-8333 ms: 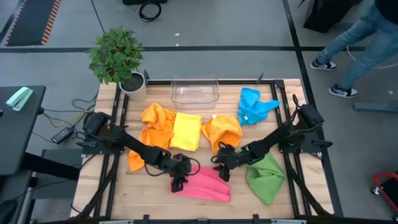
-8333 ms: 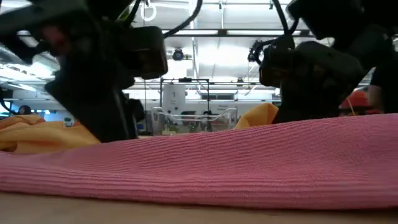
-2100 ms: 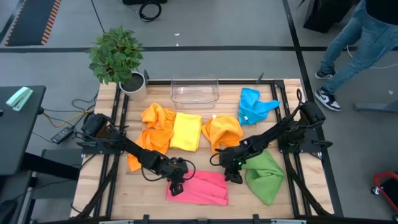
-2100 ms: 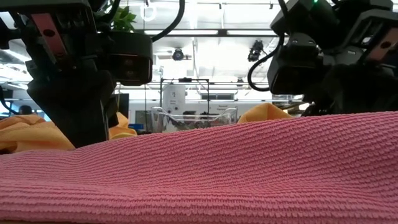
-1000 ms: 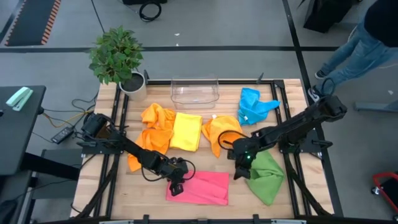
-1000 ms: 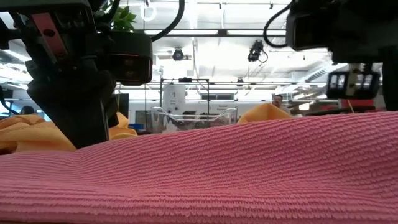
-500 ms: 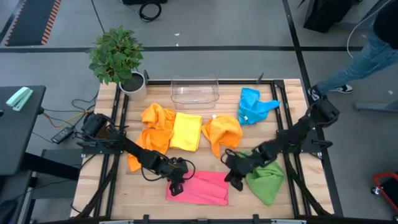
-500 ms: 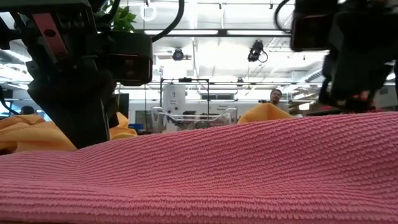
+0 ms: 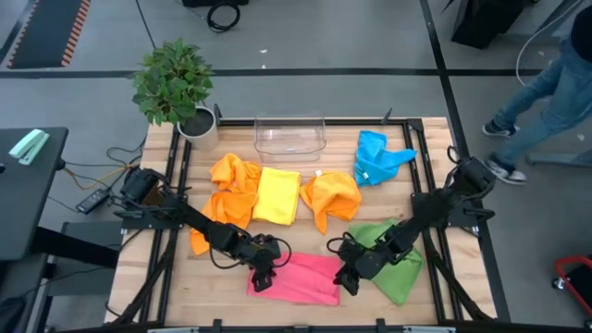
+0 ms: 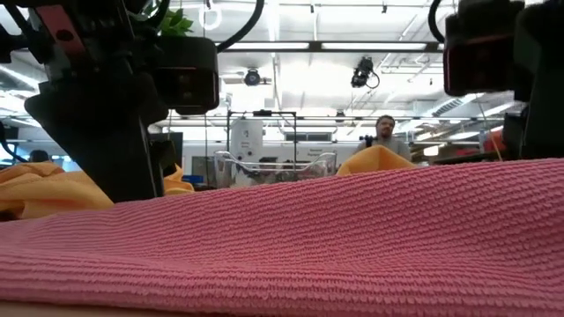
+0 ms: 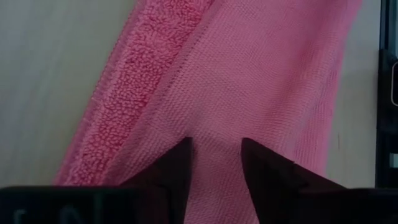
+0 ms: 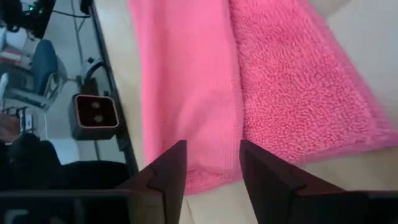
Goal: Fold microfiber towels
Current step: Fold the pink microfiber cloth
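Note:
The pink microfiber towel [image 9: 301,276] lies folded near the table's front edge, a smooth upper layer over a fluffy lower one [image 11: 124,81]. It fills the bottom of the low view [image 10: 308,238]. My left gripper [image 9: 260,277] stands open at the towel's left end, slanting down, with cloth showing between its fingertips [image 11: 214,152]. My right gripper [image 9: 345,277] stands open at the right end, fingertips [image 12: 211,155] on either side of the upper layer's edge [image 12: 239,124]. Two orange towels [image 9: 233,185] [image 9: 333,196], a yellow [image 9: 277,194], a blue [image 9: 375,155] and a green [image 9: 396,259] lie loose. My left gripper's open fingers [image 11: 177,165] point down over the pink towel's upper layer near its left end; whether the tips touch the cloth I cannot tell. My right gripper's open fingers [image 12: 171,168] slant down over the towel's right end; whether they touch I cannot tell.
A clear plastic bin [image 9: 289,136] stands at the far edge, with a potted plant [image 9: 176,88] at the far left corner. A person [image 9: 546,74] walks past beyond the table's right side. The low camera [image 12: 94,116] sits at the front edge.
My right gripper has swung from beside the right orange towel toward the near edge, turning as it went, and now stands at the pink towel's right end. The pink towel lies slightly nearer the front edge than before.

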`<state>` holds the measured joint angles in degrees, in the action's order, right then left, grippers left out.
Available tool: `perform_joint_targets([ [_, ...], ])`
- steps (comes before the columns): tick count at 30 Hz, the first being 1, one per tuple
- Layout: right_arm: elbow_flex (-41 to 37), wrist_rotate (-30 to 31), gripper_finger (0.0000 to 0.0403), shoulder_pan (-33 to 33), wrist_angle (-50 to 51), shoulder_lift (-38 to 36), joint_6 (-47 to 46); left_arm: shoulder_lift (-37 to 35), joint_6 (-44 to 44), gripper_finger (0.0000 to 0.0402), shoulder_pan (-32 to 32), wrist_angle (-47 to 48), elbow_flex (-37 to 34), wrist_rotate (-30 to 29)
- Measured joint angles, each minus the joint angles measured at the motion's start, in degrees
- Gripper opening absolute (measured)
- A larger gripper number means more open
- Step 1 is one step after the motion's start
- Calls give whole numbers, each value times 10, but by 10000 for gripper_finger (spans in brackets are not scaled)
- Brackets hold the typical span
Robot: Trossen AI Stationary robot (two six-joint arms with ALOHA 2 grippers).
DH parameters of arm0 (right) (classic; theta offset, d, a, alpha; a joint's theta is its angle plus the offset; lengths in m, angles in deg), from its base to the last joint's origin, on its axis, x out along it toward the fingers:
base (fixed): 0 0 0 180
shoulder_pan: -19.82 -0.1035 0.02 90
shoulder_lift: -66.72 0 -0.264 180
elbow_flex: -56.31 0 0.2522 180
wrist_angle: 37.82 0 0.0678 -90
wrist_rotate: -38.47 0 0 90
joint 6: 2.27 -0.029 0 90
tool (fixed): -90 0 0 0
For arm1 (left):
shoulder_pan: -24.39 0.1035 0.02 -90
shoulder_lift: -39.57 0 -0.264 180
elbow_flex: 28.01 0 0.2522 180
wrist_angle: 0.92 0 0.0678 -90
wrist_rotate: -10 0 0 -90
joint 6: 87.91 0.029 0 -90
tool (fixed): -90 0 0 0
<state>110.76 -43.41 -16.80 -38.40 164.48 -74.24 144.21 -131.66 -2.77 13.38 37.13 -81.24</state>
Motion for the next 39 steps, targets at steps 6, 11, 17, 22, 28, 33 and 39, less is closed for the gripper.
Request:
perform_joint_targets([
  [6,0,0,159,2,-11,41,-25,0,9,153,0,0,0,3],
  [11,0,-1,159,0,-21,46,-31,0,9,143,0,1,0,3],
  [17,0,-7,158,-11,-41,43,-24,0,9,141,0,2,0,4],
  [22,0,-6,158,-11,-46,44,-23,0,7,145,0,1,1,5],
  [28,0,-5,158,-11,-50,54,-22,0,6,138,0,2,1,4],
  [33,1,-6,157,-11,-60,66,-22,0,5,136,0,2,1,4],
  [39,2,-11,114,-11,-57,64,2,0,0,138,0,2,1,5],
])
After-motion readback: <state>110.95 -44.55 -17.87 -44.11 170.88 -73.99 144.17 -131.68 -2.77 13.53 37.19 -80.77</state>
